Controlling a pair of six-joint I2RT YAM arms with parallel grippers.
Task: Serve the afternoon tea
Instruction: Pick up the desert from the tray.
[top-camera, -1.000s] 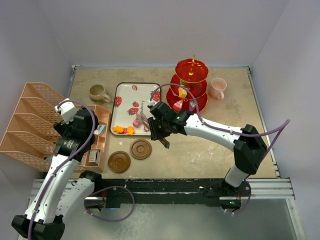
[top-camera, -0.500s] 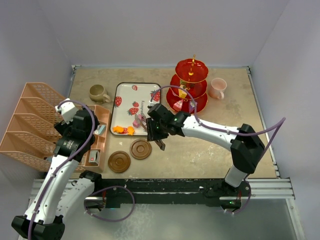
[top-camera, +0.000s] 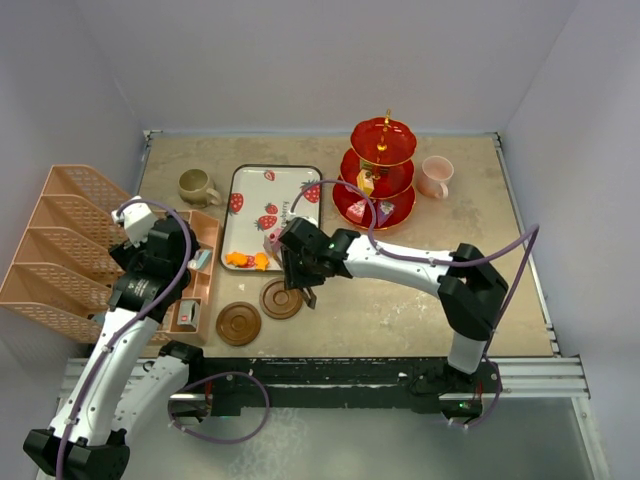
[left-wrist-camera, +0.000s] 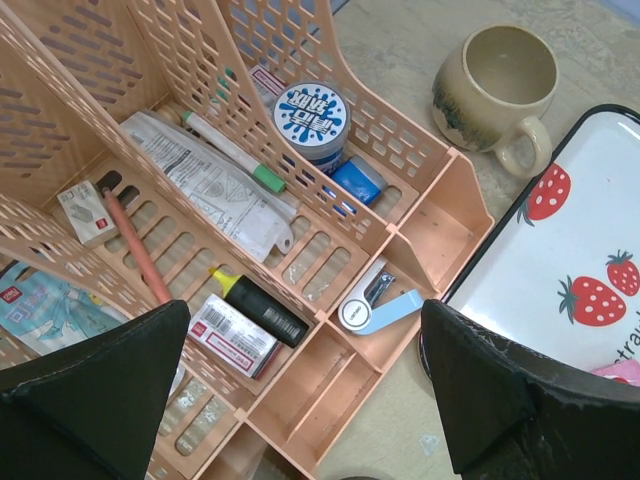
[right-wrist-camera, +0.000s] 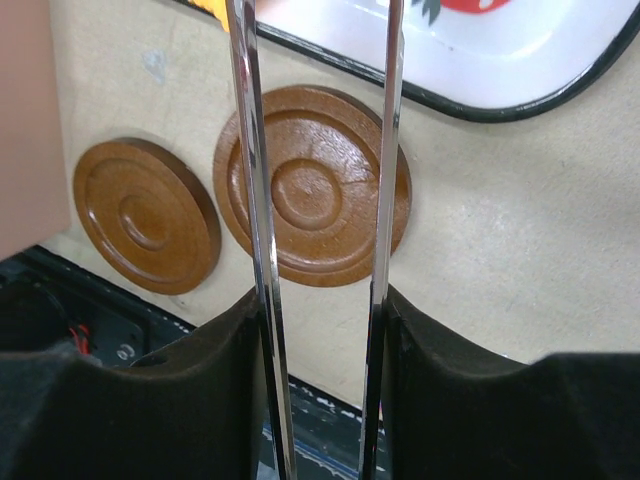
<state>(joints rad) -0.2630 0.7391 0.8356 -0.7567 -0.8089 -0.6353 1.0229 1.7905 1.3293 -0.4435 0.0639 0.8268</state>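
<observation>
Top external view: partway. Small colourful toy sweets (top-camera: 246, 260) split between white strawberry-printed tray (top-camera: 250, 172) and red translucent three-tier stand (top-camera: 382, 170). Olive-brown mug (top-camera: 195, 186) and pink mug (top-camera: 435, 176) well apart from near round brown coasters (top-camera: 281, 298). Right pincer (right-wrist-camera: 322, 300) pinching long metal tweezers (right-wrist-camera: 386, 150), left pincer (left-wrist-camera: 305, 320) spread.

- long metal tweezers (right-wrist-camera: 253, 200): tips cut off by the top edge, ahead of the right gripper (right-wrist-camera: 320, 310).
- white strawberry-printed rectangular tray (right-wrist-camera: 540, 50): near corner only, rest cropped.
- small colourful toy sweets (top-camera: 247, 260), just beside that gripper: kinds too small to tell.
</observation>
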